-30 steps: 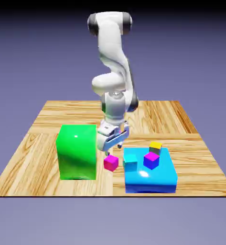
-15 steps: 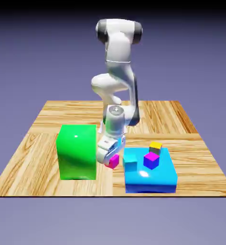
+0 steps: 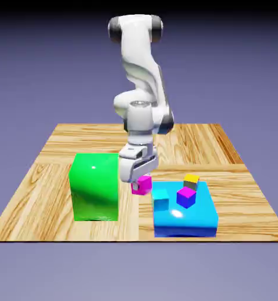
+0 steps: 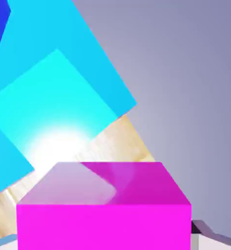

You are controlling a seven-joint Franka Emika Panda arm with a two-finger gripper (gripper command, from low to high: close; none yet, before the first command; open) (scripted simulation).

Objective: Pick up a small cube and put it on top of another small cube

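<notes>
My gripper [image 3: 140, 183] is shut on the small magenta cube [image 3: 143, 186] and holds it a little above the wooden table, between the green block and the flat blue block. The small cyan cube [image 3: 160, 197] sits on the blue block's near left corner, just to the exterior view's right of the held cube and lower. In the hand view the magenta cube [image 4: 103, 210] fills the bottom, with a grey fingertip [image 4: 207, 234] showing beside it. Beyond it lies the cyan cube's bright top [image 4: 53, 107].
A large green block [image 3: 95, 186] stands close on the exterior view's left of the gripper. The flat blue block [image 3: 191, 220] also carries a purple cube with a magenta top [image 3: 186, 197] and a yellow cube [image 3: 191, 179]. The wooden table [image 3: 41, 176] ends just before the blocks.
The gripper went down onto the magenta cube, shut on it, and has lifted it off the table, a little toward the blue block.
</notes>
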